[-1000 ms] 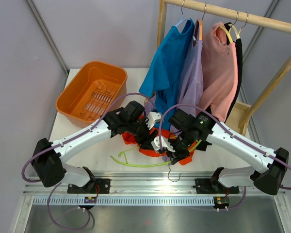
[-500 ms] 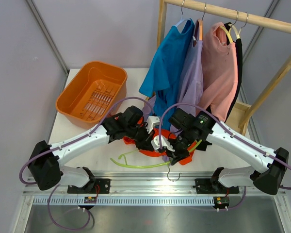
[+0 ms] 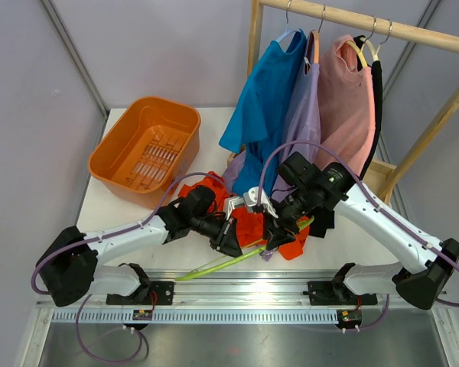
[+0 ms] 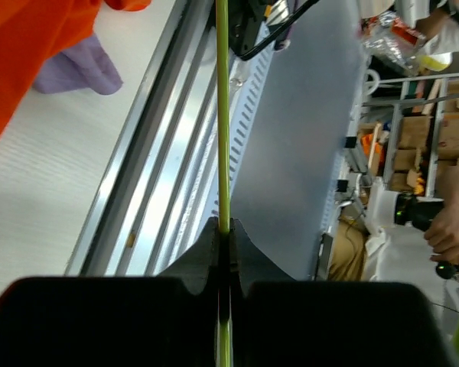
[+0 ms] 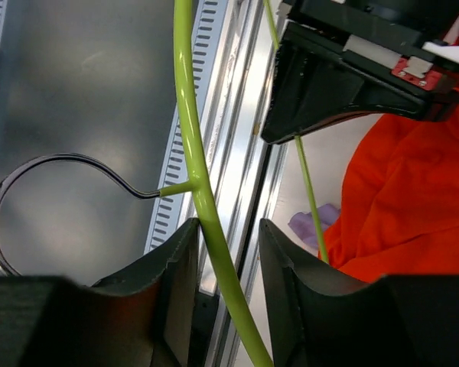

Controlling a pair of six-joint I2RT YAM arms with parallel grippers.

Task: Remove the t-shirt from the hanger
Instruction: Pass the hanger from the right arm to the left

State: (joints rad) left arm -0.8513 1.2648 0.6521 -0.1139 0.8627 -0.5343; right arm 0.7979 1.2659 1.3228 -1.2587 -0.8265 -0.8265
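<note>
- The orange t-shirt [image 3: 251,226] lies in a bunched heap on the white table [image 3: 99,200], between the two arms and near the front edge.
- The green hanger [image 3: 222,266] is up in the air above the heap, with one end over the front rail. It looks clear of the shirt.
- The left gripper [image 4: 222,229] has its jaws pressed together on the thin green bar of the hanger [image 4: 222,115].
- The right gripper [image 5: 226,229] has its jaws spread apart. The thick green arm of the hanger [image 5: 190,115] runs between them, right by the metal hook [image 5: 8,191]. It looks like the jaws are not squeezing it.
- The shirt is soft, light and floppy. I think it will sag and fold when lifted, and it can catch on the hanger ends.
- A good place to grab the shirt is a thick fold of cloth near the neck hole.
- The hanger is thin, smooth and a bit bendy. It may twist or slip in a pinch, so I would hold it near the hook, where it is thickest.
- Pull slowly. A hard tug could drag the whole heap off the table.
</note>
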